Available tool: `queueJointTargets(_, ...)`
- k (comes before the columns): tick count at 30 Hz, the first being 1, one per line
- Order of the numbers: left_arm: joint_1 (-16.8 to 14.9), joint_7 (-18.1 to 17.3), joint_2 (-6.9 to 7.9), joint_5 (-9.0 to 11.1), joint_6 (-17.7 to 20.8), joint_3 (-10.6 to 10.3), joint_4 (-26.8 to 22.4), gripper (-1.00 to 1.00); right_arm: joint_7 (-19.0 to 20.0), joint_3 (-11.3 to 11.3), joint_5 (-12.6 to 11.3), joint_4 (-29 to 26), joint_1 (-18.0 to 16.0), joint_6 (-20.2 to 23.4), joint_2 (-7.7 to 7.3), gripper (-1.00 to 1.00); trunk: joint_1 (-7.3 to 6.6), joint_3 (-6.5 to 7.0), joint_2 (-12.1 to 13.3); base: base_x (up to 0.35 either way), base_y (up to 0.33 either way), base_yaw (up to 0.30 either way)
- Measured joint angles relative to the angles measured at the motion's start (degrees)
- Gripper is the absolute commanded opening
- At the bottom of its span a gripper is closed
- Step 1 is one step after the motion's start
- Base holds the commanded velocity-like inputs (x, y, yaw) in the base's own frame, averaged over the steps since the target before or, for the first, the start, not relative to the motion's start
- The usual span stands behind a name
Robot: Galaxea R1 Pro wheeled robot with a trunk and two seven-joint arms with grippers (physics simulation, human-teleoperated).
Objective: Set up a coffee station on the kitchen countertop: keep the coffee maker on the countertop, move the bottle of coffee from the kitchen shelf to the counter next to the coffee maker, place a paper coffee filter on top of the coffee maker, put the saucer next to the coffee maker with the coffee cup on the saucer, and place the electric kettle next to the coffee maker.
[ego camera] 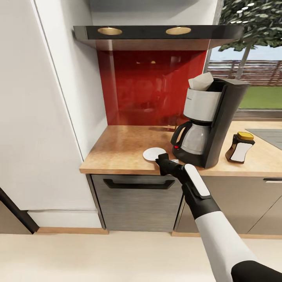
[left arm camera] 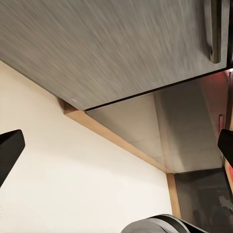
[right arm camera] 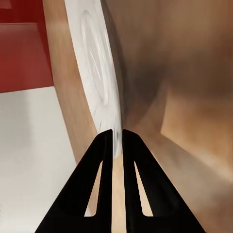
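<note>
On the far left stands a tall white cabinet, and next to it a shiny red wall panel rises behind the kitchen countertop. My left gripper points down at the pale floor and a grey drawer front; its two black fingertips sit far apart at the edges of my left wrist view, so it is wide open and holds nothing. Under the countertop is a grey drawer with a dark handle. The saucer lies flat near the front edge of the countertop, just left of the coffee maker. My right gripper reaches to the saucer's near rim, and in my right wrist view its two fingers are squeezed almost together on the thin white rim. The paper coffee filter sticks out of the top of the coffee maker. Just right of the coffee maker stands the bottle of coffee, and past it is the corner of the sink.
</note>
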Motion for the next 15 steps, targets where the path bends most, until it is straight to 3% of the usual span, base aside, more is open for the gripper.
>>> queueJointTargets(4, 0.0, 0.0, 0.0, 0.0, 0.0, 0.0, 0.0, 1.0, 0.0, -0.1, -0.1, 0.0, 0.0, 0.0, 0.01, -1.0, 0.0, 0.0, 0.0, 0.0, 0.0, 0.0)
queueJointTargets(5, 0.0, 0.0, 0.0, 0.0, 0.0, 0.0, 0.0, 1.0, 0.0, -0.1, -0.1, 0.0, 0.0, 0.0, 0.01, 1.0, 0.0, 0.0, 0.0, 0.0, 0.0, 0.0)
queueJointTargets(15, 0.0, 0.0, -0.03, 0.0, 0.0, 0.0, 0.0, 1.0, 0.2, -0.1, 0.5, 0.7, 0.1, 0.2, -0.01, 1.0, 0.0, 0.0, 0.0, 0.0, 0.0, 0.0)
